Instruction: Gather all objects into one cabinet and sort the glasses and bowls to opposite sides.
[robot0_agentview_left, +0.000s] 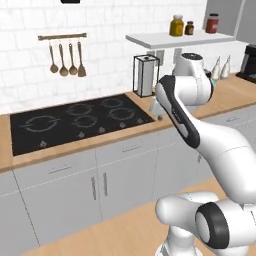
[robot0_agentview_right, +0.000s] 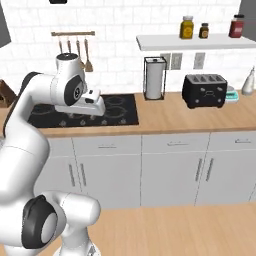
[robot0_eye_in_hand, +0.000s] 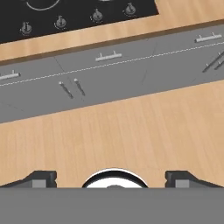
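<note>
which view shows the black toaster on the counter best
The right base view: the black four-slot toaster stands whole and unobstructed on the wooden counter, right of the paper towel holder. In the left base view the white arm covers that stretch of counter. The hand view looks down at the floor and drawer fronts, with the gripper open.

White arm folded high, tool (robot0_eye_in_hand: 112, 178) pointing down, fingers spread wide, empty

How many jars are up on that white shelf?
3: a yellow jar on the left, a small dark jar in the middle, a red jar on the right of the white shelf.
</note>
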